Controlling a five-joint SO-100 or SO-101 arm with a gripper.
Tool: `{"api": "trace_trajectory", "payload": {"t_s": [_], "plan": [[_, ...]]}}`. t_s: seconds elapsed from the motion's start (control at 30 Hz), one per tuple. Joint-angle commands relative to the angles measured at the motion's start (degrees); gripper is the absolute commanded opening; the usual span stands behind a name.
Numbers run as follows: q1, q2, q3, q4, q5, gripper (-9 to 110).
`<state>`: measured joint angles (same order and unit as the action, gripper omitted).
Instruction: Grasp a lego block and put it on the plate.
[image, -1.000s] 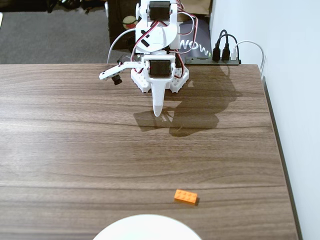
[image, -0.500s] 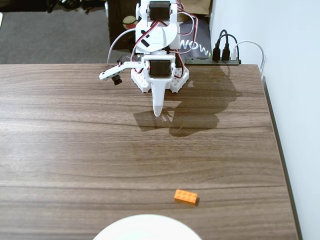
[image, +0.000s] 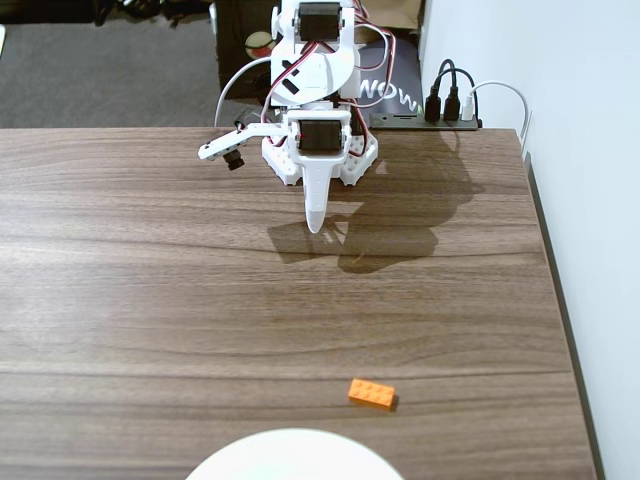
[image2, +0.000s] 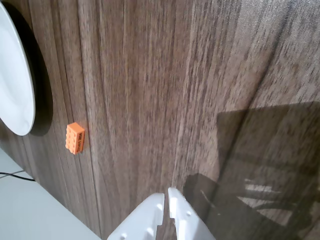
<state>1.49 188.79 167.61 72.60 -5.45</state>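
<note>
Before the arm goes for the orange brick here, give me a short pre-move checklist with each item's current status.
1. lego block located: ok, lying flat on the table, studs up.
2. Brick free of the plate: ok, it sits apart from the rim in both views.
3. gripper empty: ok, nothing between the fingers.
4. Jaws open enough for the brick: not ok, the fingertips look nearly closed in the wrist view.
5. Path to the brick: ok, only bare wood lies between gripper and brick.
6. Room on the plate: cannot tell, only its edge shows in both views.
</note>
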Motion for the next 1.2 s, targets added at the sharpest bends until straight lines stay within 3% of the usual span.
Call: {"api": "trace_trajectory", "payload": {"t_s": [0.0,0.77,1.17], "plan": [[-0.35,-0.18,-0.26,0.09,-0.53,1],[0.53,-5.71,-0.62,-5.89,-1.67,1],[1.67,-20.57,-10.46,-11.43,-1.23,1]]}}
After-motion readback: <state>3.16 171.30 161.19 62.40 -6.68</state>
